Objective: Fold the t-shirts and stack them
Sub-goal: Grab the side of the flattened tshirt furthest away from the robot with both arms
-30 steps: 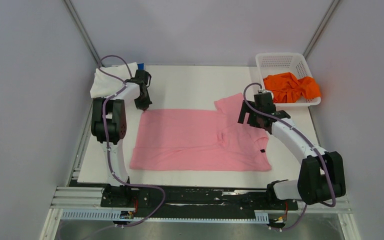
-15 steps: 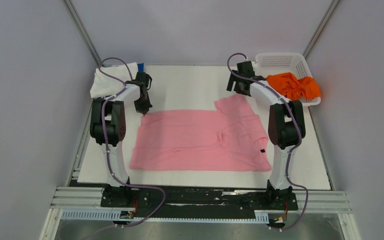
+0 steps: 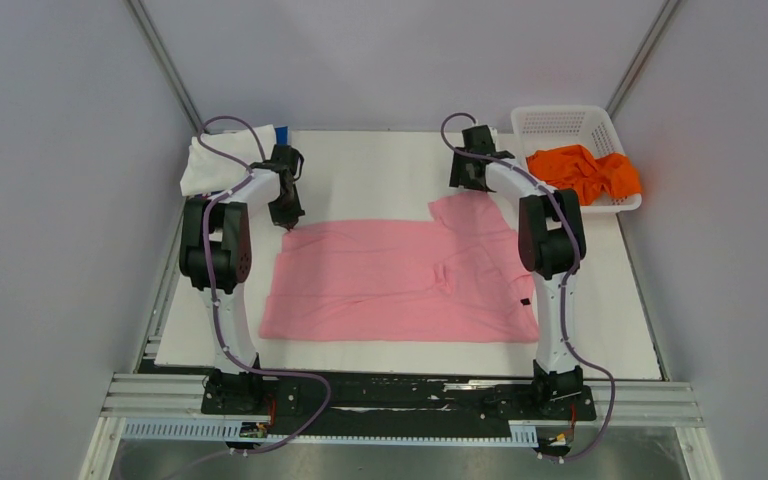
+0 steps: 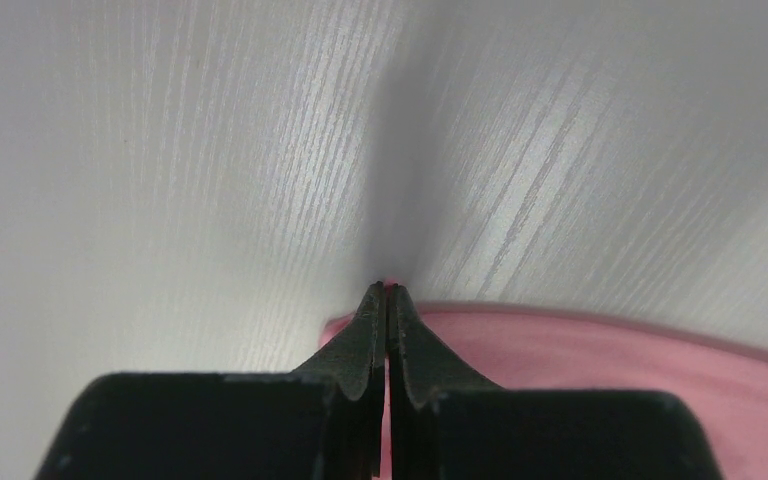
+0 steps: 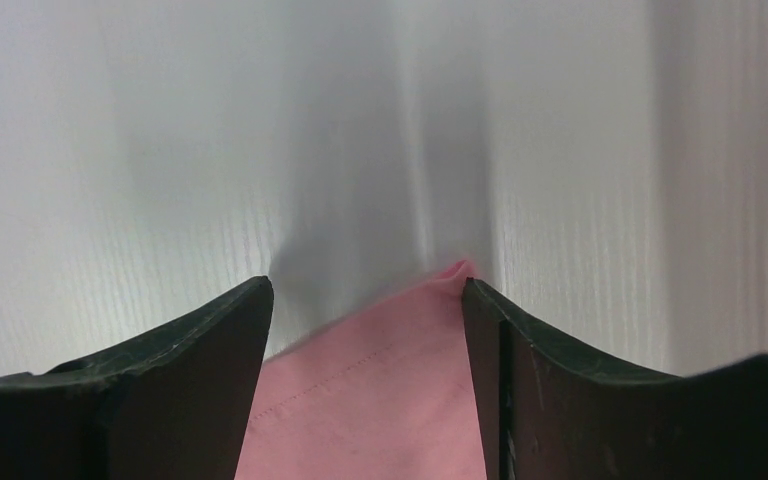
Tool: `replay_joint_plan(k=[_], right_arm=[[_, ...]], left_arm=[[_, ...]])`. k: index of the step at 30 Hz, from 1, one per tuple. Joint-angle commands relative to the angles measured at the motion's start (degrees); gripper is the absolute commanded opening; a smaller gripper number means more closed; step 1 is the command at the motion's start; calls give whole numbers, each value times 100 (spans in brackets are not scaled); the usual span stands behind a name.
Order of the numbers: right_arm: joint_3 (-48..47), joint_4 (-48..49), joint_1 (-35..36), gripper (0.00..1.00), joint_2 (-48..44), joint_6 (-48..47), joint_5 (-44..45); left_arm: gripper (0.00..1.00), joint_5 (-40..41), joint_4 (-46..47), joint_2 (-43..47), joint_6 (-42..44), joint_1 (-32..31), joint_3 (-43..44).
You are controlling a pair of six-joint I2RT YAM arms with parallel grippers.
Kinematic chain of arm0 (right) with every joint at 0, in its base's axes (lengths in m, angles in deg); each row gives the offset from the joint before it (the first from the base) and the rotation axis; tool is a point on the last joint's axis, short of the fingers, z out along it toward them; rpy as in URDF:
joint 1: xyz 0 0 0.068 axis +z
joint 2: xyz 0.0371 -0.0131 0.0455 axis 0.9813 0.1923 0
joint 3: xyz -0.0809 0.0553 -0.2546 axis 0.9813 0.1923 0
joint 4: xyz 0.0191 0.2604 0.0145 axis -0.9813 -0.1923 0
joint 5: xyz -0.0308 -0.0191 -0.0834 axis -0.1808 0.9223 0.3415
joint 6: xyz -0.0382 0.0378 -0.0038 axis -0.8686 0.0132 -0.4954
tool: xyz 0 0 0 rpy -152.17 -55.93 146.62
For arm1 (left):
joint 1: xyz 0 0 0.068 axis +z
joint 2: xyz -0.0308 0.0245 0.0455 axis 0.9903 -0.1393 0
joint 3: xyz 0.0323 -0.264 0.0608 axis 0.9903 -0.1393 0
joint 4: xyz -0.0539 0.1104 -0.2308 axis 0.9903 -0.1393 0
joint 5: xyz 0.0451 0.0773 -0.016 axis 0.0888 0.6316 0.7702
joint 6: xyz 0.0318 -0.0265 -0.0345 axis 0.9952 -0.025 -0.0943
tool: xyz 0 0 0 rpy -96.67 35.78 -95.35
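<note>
Pink t-shirt (image 3: 390, 280) laid out mid-surface (image 3: 380, 165), top view: partly folded. Orange tee (image 3: 580, 172) in basket (image 3: 560, 120), white tee (image 3: 210, 165) far left.
L wrist: left claw (image 4: 387, 290) clenched on pink corner.
R wrist: right claw (image 5: 365, 287) agape astride other corner, nothing gripped.
Folding + stacking under way, seemingly.

Overhead view: bright, even, diffuse light from above; no glare. White desk (image 3: 380, 165) very bright, arms throwing only faint soft shadows; sharp edge to edge. Left wrist view: desk grain crisp mid-frame, left pincer (image 4: 387, 292) black and soft-focus at the bottom, grey shadow band rising from its tips. Right wrist view: softer throughout; pink t-shirt (image 5: 380, 400) edge slightly blurred between the right pincer (image 5: 365, 292) fingers, broad shadow above.
</note>
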State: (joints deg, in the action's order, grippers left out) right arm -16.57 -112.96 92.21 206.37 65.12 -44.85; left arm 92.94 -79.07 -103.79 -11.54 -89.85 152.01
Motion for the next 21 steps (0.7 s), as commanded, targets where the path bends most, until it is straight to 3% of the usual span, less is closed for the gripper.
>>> replay_joint_plan(k=[1,7,12,15,18,21], right_arm=[[341,55,-11,68,-124,-32,-68],[923,76,-17,65,-441,170,36],[1079,145,-20,45,-494,395,91],[1128,310,-15,19,-630,401,31],[1132,438,-19,1,-869,290,-33],[1337,585,-7,0,-1238,163,-240]], left_arm=[[0,-38,31,256,-35,-32,-66],[0,0,47,370,-54,-31,-154],[0,-9,52,417,-74,-32,-203],[0,-38,49,482,-65,-32,-217],[0,-31,70,647,-40,-51,-248],[0,-13,110,838,-27,-65,-377]])
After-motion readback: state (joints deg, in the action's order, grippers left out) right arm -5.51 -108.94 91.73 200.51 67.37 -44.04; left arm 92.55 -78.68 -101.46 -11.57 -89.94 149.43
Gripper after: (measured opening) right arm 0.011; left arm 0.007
